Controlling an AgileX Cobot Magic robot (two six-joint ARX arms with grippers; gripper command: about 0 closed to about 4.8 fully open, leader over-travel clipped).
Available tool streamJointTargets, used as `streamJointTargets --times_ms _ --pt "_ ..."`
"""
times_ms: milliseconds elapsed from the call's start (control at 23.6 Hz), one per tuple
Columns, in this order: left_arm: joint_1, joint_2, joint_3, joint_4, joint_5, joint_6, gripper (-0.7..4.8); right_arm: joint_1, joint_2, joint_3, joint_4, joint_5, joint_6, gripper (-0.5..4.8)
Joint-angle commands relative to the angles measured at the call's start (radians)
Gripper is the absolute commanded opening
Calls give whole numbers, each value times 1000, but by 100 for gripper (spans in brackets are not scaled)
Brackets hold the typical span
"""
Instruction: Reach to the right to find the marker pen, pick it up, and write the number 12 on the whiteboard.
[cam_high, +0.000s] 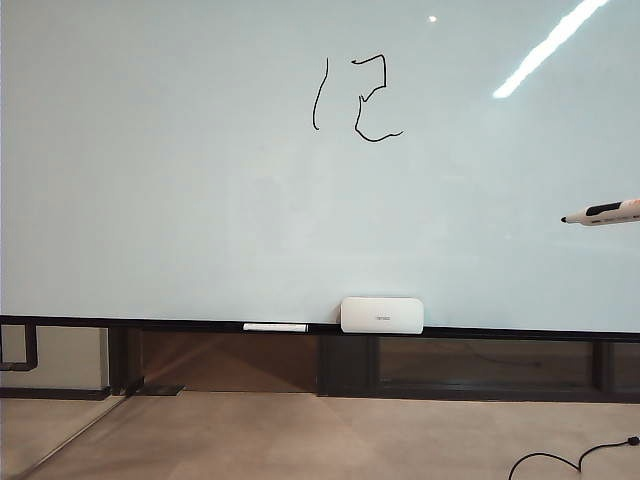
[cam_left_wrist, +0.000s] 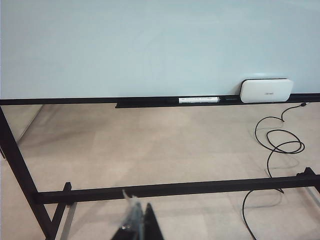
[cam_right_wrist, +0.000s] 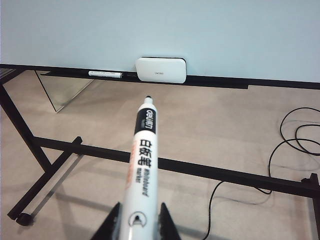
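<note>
The left gripper (cam_left_wrist: 136, 222) sits low with its jaws together, well back from the whiteboard (cam_high: 200, 200) and from the white stick (cam_left_wrist: 198, 100) on its ledge. The number 12 (cam_high: 355, 97) stands high on the board (thin black strokes). The right gripper (cam_right_wrist: 136, 222) is clamped on the marker pen (cam_right_wrist: 142, 170), tip forward, short of the board.

We see a white rounded box (cam_high: 382, 314) sitting on a dark ledge (cam_high: 150, 323). Just beside it lies a thin white stick (cam_high: 275, 327). Below us, a black cable (cam_right_wrist: 295, 137) curls on the tan floor (cam_high: 300, 435) near a black metal frame (cam_right_wrist: 200, 170).
</note>
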Motion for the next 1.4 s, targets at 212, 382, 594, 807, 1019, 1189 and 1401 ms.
streamJointTargets --times_ms 212,382,594,807,1019,1189,1401 --pt "1 -72 2 -12 1 1 -5 -2 1 5 14 3 4 -1" --pt "36 -70 3 0 27 1 -5 -6 1 5 14 2 4 -1" --pt "142 -70 3 -4 26 1 -5 -29 1 5 14 -2 4 -1" --pt "227 -70 2 -6 26 1 -5 -100 1 5 14 -4 3 -1" --pt "250 -71 2 -7 26 1 -5 -204 1 5 14 -4 3 -1" --pt "249 -71 2 -8 27 1 -5 -261 1 5 14 -4 4 -1" --pt "249 -71 2 -8 26 1 -5 -288 1 5 14 -5 4 -1"
